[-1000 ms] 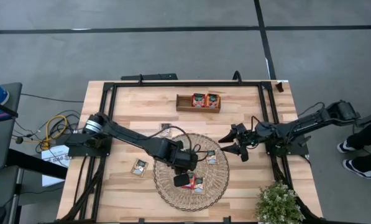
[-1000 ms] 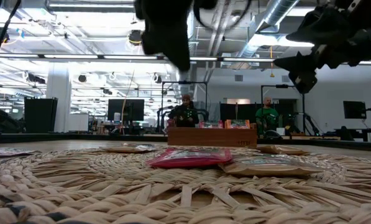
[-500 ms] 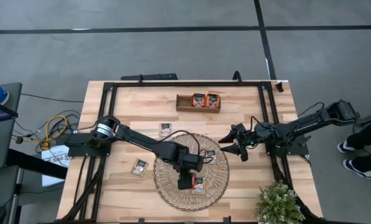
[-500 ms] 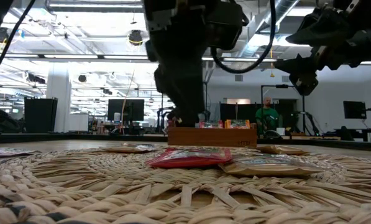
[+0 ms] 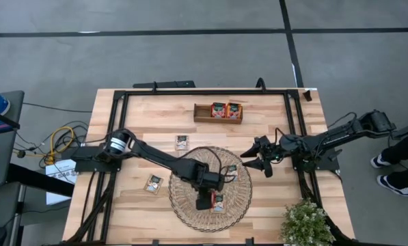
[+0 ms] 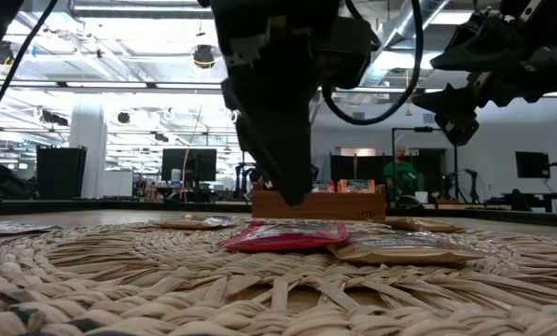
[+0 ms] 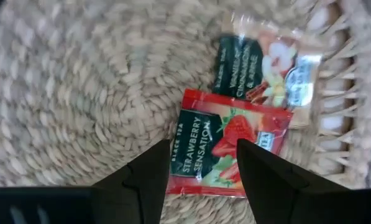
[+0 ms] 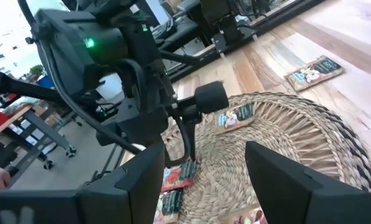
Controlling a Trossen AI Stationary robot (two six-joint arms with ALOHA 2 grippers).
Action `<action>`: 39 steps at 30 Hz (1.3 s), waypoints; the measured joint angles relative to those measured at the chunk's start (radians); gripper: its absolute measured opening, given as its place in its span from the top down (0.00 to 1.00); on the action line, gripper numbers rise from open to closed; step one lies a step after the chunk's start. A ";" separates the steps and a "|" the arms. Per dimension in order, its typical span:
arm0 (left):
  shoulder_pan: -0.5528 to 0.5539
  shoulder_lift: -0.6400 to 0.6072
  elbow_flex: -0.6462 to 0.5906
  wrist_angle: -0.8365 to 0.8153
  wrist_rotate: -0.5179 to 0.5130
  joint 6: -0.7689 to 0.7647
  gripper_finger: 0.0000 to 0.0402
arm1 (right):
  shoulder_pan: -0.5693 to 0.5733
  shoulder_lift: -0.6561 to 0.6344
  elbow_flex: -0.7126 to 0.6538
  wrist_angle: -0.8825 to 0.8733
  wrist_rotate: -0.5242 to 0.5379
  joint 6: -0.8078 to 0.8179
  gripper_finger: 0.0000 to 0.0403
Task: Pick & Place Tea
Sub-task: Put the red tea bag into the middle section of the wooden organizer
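Left gripper [image 5: 205, 200] has dropped over the woven mat [image 5: 183, 208] since a second ago, jaws now spread, holding nothing. Red sachet [image 7: 229, 151] lies flat on the mat below it, overlapping a cream sachet [image 7: 266, 68]. Right gripper [image 5: 256, 164] unchanged: open, empty, beside the mat's edge.

Four tea sachets [image 5: 218, 200] on the woven mat [image 5: 183, 205], two in the wooden tray [image 5: 201, 113], two more on the worktop [image 5: 142, 116] beside the mat.

glossy foil sachets [image 7: 230, 151] on a rough woven straw mat [image 7: 79, 93].
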 joint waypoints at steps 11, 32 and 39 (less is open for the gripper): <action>-0.004 0.040 0.000 -0.030 -0.069 -0.003 0.56 | 0.000 0.000 0.000 -0.025 0.000 0.000 0.46; -0.011 0.063 0.003 -0.043 -0.123 -0.017 0.97 | -0.001 0.000 0.000 -0.050 0.001 -0.001 0.46; -0.011 0.045 0.002 -0.075 -0.163 -0.025 1.00 | -0.001 0.000 0.000 -0.050 0.002 -0.001 0.46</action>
